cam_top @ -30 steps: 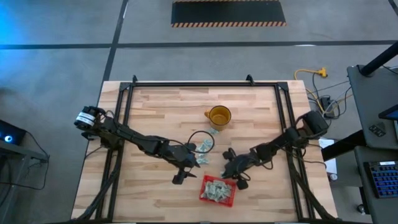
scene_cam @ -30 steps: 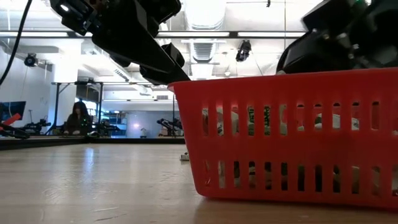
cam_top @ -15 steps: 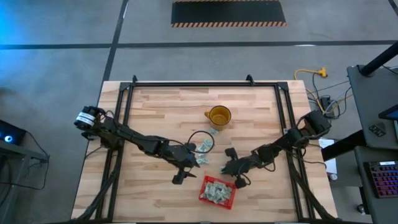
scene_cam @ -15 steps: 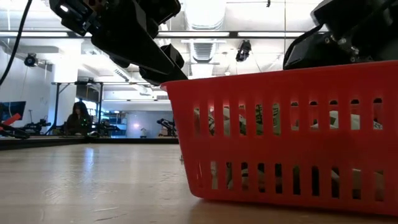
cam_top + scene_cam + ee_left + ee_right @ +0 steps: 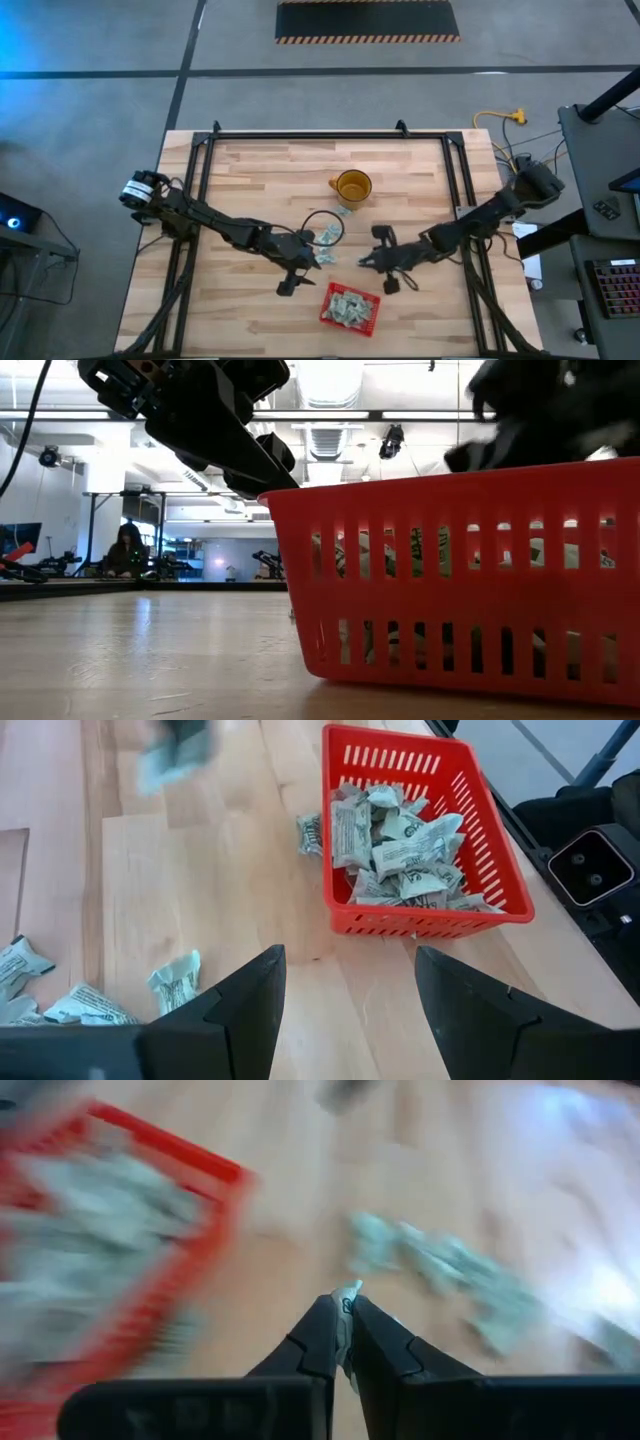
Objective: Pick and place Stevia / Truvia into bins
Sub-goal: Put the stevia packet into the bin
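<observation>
- Table (image 5: 260, 170): wooden, both arms over its near half.
- Left gripper (image 5: 300, 268): near the middle of the table, fingers (image 5: 245, 1005) spread apart and empty.
- Right gripper (image 5: 372, 262): just beyond the bin, fingers pressed together on one packet (image 5: 346, 1298).
- Bin (image 5: 350, 305): red, near the front edge, heaped with packets (image 5: 400, 855).
- Mug (image 5: 352, 186): amber, mid-table.
- Loose packets (image 5: 326, 237): between mug and left gripper.
</observation>
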Controlling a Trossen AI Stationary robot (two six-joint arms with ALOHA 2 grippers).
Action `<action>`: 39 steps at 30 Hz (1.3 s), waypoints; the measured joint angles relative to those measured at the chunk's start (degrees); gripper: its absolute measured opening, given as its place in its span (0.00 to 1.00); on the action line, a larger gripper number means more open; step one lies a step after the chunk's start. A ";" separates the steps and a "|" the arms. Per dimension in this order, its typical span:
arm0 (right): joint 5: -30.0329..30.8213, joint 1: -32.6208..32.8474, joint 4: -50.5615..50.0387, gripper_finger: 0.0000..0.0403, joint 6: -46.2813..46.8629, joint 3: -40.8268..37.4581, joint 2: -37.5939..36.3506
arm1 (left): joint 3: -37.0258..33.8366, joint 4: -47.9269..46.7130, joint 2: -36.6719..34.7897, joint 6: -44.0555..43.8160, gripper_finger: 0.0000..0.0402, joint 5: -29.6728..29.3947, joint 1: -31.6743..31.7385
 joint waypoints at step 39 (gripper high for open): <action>-12.10 5.58 -10.93 0.45 0.74 13.31 3.74 | -4.96 3.50 3.49 -1.47 0.51 -18.30 0.63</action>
